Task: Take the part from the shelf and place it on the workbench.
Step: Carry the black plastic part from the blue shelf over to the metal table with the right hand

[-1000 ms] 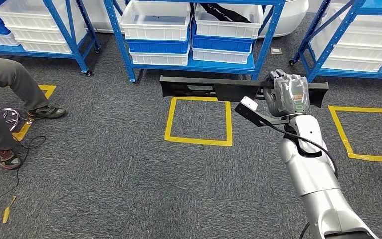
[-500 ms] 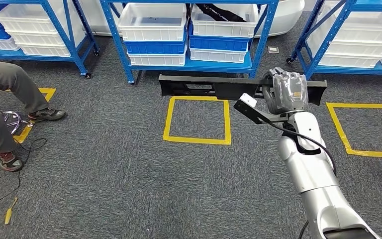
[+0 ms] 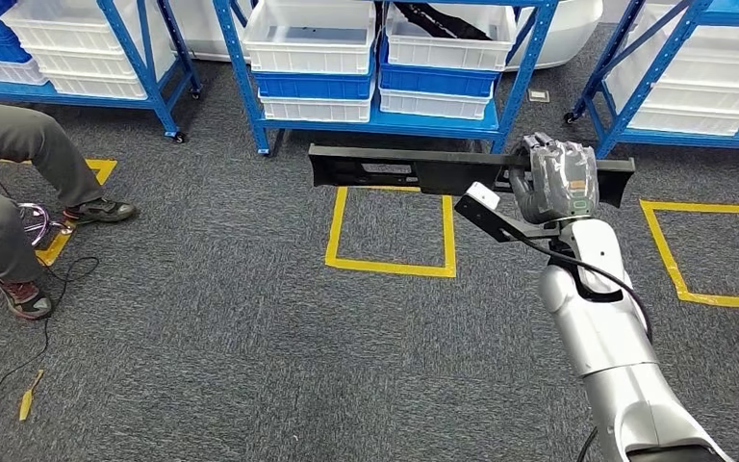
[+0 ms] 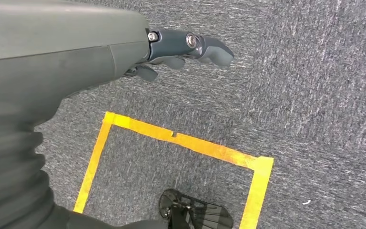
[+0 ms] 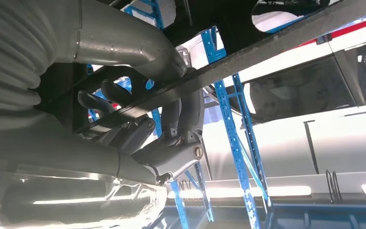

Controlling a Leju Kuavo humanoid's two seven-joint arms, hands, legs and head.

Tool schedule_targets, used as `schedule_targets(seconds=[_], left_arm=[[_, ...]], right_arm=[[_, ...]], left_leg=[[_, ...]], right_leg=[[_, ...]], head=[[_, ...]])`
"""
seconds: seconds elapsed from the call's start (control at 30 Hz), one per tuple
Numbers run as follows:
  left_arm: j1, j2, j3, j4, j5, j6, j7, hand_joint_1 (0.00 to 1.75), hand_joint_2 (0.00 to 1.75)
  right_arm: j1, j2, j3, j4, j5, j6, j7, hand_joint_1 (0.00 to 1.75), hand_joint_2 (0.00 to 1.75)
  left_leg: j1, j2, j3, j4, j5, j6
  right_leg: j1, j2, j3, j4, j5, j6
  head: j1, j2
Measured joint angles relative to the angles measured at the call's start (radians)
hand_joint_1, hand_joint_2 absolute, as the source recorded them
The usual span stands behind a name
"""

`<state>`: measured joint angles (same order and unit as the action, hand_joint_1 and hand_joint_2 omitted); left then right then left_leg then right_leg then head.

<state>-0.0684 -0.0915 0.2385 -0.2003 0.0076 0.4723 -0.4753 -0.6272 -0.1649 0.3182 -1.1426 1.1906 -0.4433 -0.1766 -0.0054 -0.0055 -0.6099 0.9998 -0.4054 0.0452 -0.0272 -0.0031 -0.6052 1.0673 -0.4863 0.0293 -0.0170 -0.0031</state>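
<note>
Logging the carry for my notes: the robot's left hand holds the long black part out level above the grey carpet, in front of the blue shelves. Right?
Not quite: the right robot hand grips the long black part, as the head view shows. It is held out level above the grey carpet, in front of the blue shelves.

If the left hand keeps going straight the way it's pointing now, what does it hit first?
Most likely the grey carpet. In the wrist view the left hand holds nothing and points down at bare floor beside the yellow tape square, though depth is hard to judge.

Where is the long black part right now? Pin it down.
In the head view the long black part hangs level in the air, gripped near its right end by the right hand, above the yellow tape square and before the blue shelf.
</note>
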Motion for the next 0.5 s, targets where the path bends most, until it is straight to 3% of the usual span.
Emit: schedule_targets(seconds=[0.07,0.17,0.2,0.3,0.37,0.43,0.5], left_arm=[[0.000,0.000,0.000,0.000,0.000,0.000,0.000,0.00,1.75],[0.001,0.001,0.000,0.000,0.000,0.000,0.000,0.00,1.75],[0.001,0.002,0.000,0.000,0.000,0.000,0.000,0.00,1.75],[0.001,0.003,0.000,0.000,0.000,0.000,0.000,0.00,1.75],[0.001,0.003,0.000,0.000,0.000,0.000,0.000,0.00,1.75],[0.002,0.003,0.001,0.000,0.000,0.000,0.000,0.00,1.75],[0.002,0.003,0.001,0.000,0.000,0.000,0.000,0.00,1.75]], right_arm=[[-0.001,0.000,0.000,0.000,0.000,0.000,0.000,1.75,1.75],[0.000,0.001,0.000,0.000,0.000,0.000,0.000,1.75,1.75],[0.000,0.001,0.000,0.000,0.000,0.000,0.000,1.75,1.75],[-0.001,0.003,0.000,0.000,0.000,0.000,0.000,1.75,1.75],[0.001,0.004,0.000,0.000,0.000,0.000,0.000,1.75,1.75],[0.002,0.004,0.000,0.000,0.000,0.000,0.000,1.75,1.75],[0.001,0.004,0.000,0.000,0.000,0.000,0.000,1.75,1.75]], left_leg=[[-0.005,0.000,-0.006,0.009,-0.002,-0.009],[-0.002,0.000,-0.011,0.017,-0.004,-0.020],[0.001,0.001,-0.018,0.035,-0.019,-0.026],[0.012,0.001,-0.087,0.203,-0.119,-0.048],[0.017,0.002,-0.125,0.295,-0.153,-0.054],[0.018,0.002,-0.097,0.257,-0.123,-0.051],[0.017,0.001,-0.029,0.144,-0.070,-0.042]], right_leg=[[0.003,0.001,0.034,-0.065,0.020,-0.007],[0.000,0.003,0.035,-0.067,0.027,-0.021],[-0.003,0.003,0.036,-0.068,0.030,-0.027],[-0.005,0.003,0.032,-0.070,0.035,-0.040],[-0.003,0.003,0.027,-0.069,0.038,-0.042],[-0.003,0.003,0.027,-0.069,0.040,-0.043],[-0.002,0.003,0.030,-0.070,0.042,-0.042]], head=[[0.000,0.000],[-0.001,0.000],[-0.002,0.000],[-0.004,0.000],[-0.004,0.000],[-0.004,0.000],[-0.004,0.000]])
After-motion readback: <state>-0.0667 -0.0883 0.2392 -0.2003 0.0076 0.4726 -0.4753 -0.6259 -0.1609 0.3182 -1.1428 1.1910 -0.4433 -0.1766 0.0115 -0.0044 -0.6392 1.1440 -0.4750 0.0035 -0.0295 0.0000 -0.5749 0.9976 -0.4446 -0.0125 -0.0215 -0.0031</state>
